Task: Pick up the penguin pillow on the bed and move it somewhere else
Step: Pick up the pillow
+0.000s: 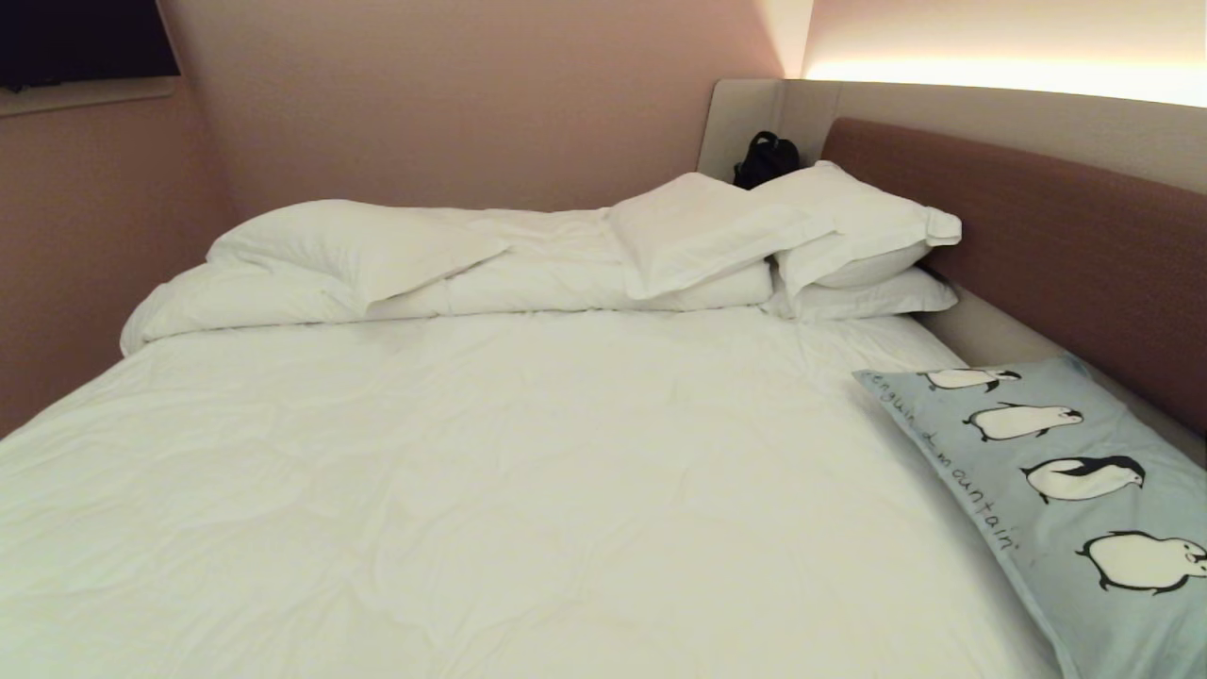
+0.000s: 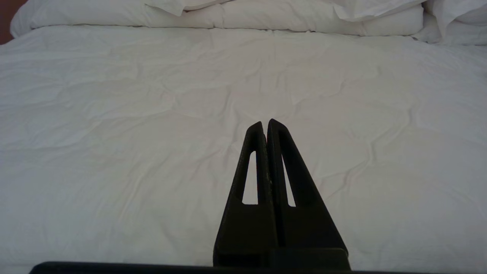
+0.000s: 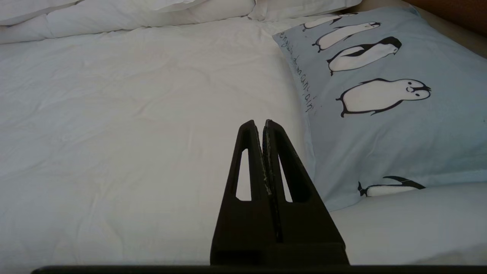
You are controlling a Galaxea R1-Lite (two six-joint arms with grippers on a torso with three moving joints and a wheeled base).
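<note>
My right gripper [image 3: 263, 123] sits nearest, fingers pressed together, holding nothing; left gripper [image 2: 266, 123] likewise closed and empty above the bed [image 1: 471, 453]. The penguin pillow [image 3: 380, 114] lies flat on the bed's right side by the headboard [image 1: 1037, 226]. It looks soft, light and squashy, so I'd pinch the near corner or edge fabric.

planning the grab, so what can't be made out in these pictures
- Penguin pillow: head view, its near and right ends are cut off by the picture's edges.
- Same pillow, right wrist view: its near left corner is hidden behind the right gripper, jaws shut.
- Black object: head view, partly hidden behind the white pillows; too dark to identify.
- Left gripper: jaws shut, blocks a strip of the bed in the left wrist view.
</note>
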